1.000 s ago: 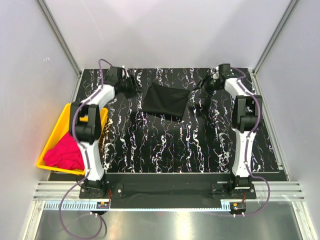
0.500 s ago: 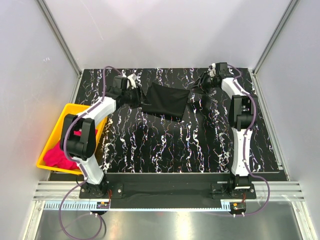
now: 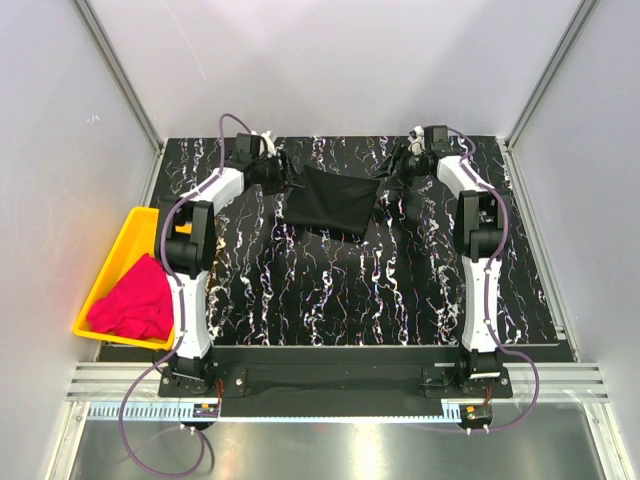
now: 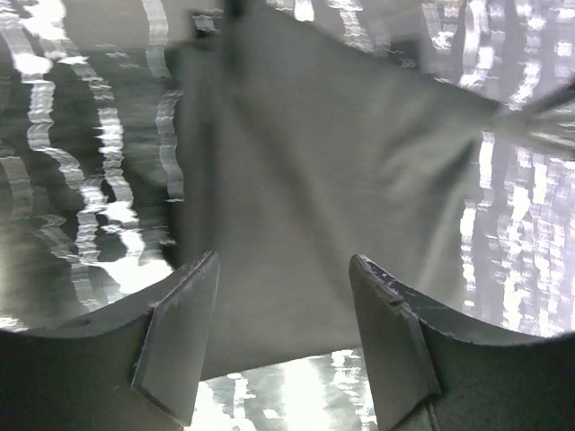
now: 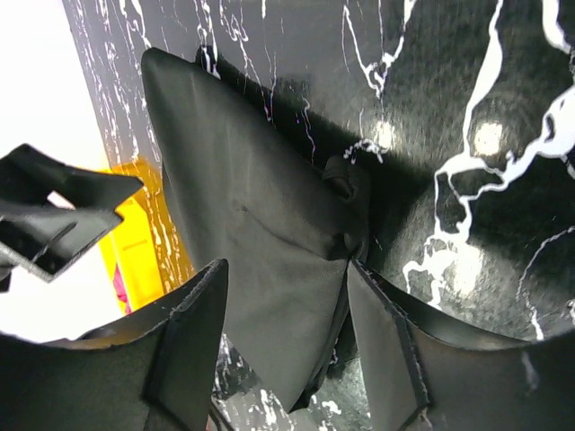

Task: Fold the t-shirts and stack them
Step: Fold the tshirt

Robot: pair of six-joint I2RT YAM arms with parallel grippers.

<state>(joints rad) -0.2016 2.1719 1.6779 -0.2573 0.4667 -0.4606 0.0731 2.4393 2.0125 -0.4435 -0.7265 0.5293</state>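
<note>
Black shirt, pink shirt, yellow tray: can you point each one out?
black shirt (image 3: pixel 330 202), overhead view, middle of the cloth
pink shirt (image 3: pixel 132 303), overhead view, middle of the heap
yellow tray (image 3: pixel 120 248), overhead view, bare far end

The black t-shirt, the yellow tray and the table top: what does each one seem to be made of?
Black t-shirt: soft matte cloth, probably knit; it lies limp with folds and no shine.
Yellow tray: likely plastic, smooth, one even bright colour, stiff straight walls.
Table top: hard and glossy, black with white veins like marble; real stone or printed laminate, I cannot tell.
</note>
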